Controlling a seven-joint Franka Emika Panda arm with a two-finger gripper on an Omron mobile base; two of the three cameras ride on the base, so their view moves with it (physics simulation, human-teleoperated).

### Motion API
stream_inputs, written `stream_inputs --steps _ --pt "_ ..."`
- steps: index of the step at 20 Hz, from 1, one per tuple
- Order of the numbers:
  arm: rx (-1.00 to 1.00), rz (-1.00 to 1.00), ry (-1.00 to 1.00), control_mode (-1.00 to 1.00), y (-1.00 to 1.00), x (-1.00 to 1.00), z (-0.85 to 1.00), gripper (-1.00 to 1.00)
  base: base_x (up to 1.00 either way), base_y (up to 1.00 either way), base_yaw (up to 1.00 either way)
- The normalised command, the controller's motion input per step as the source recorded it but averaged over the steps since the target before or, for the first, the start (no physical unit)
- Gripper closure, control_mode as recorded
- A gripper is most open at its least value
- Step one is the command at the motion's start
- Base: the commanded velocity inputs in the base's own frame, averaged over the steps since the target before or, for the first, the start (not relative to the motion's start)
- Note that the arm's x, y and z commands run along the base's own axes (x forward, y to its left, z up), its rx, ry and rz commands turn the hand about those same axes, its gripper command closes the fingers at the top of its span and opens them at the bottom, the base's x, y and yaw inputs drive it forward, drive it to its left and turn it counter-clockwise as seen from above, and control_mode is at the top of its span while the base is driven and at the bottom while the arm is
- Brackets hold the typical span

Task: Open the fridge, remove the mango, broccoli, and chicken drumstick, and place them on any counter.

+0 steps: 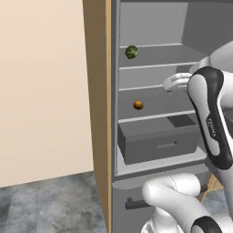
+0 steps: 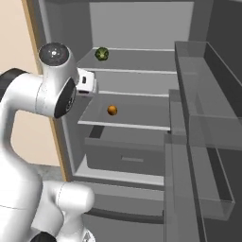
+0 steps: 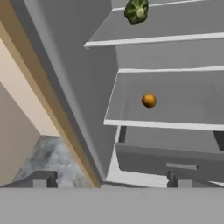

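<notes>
Fridge [image 2: 142, 28] with its door swung open, dark grey inside, with pale-edged shelves and a lower drawer [image 1: 159, 143]; broccoli [image 2: 101, 54], bumpy dark green, on an upper shelf near its left end; mango [image 2: 112, 110], smooth round orange, one shelf lower; gripper [image 3: 109, 179], jaws spread wide and empty, in front of the shelves.
</notes>
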Motion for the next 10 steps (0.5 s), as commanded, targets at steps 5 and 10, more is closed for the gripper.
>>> stream_inputs --steps 5,10 --pt "-0.04 0.11 -0.18 -1.00 0.05 0.65 0.52 -1.00 0.00 0.00 0.00" --pt "-0.03 0.03 -0.02 -1.00 0.12 0.90 0.29 -1.00 0.00 0.00 0.00"
